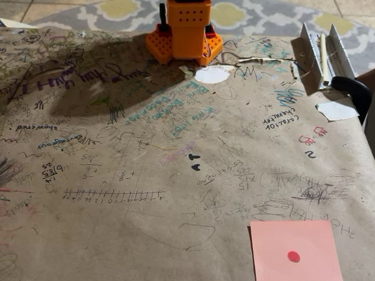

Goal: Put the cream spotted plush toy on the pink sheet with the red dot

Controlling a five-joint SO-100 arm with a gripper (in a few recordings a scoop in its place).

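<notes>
The pink sheet with the red dot lies flat at the bottom right of the fixed view, on brown paper covered in scribbles. Nothing rests on it. The cream spotted plush toy is out of view. The arm's orange base stands at the top centre, and the arm above it is cut off by the frame's top edge.
Brown scribbled paper covers the table. A white round scrap lies just in front of the base and another white scrap at the right. A grey metal rail piece and a black clamp sit at the top right.
</notes>
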